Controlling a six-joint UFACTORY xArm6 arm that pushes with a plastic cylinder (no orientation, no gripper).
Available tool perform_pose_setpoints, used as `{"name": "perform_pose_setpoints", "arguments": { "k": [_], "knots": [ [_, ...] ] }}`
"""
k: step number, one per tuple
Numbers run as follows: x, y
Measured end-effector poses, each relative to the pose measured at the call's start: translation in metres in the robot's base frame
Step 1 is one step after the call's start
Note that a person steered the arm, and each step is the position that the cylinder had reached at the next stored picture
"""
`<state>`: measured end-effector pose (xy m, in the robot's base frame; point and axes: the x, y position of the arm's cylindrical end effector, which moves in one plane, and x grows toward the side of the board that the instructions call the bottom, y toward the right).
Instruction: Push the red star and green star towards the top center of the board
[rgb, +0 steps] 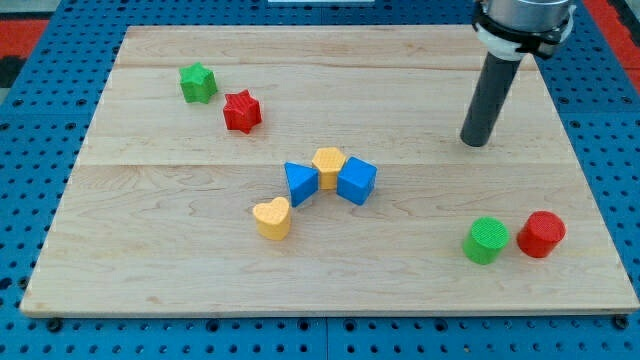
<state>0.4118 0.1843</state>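
The green star (198, 82) lies at the upper left of the wooden board (150, 250). The red star (241, 111) sits just below and to its right, close beside it, with a small gap. My tip (476, 141) rests on the board at the right side, far to the right of both stars, touching no block.
In the board's middle stand a blue triangle (300, 183), a yellow hexagon (328, 166) and a blue cube (356, 181) in a tight cluster, with a yellow heart (272, 217) below them. A green cylinder (486, 240) and a red cylinder (541, 234) stand at the lower right.
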Motion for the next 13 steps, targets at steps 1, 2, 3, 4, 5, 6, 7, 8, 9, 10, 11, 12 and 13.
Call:
{"name": "perform_pose_setpoints", "arguments": {
  "k": [1,2,3,4,5,6,7,8,9,10,11,12,13],
  "knots": [
    [0.014,0.005],
    [0.034,-0.016],
    [0.041,-0.043],
    [0.042,-0.082],
    [0.044,-0.133],
    [0.058,-0.133],
    [0.068,-0.142],
    [0.058,-0.185],
    [0.019,-0.193],
    [-0.012,-0.211],
    [-0.024,-0.232],
    [-0.024,-0.241],
    [-0.024,-0.252]
  ]
}}
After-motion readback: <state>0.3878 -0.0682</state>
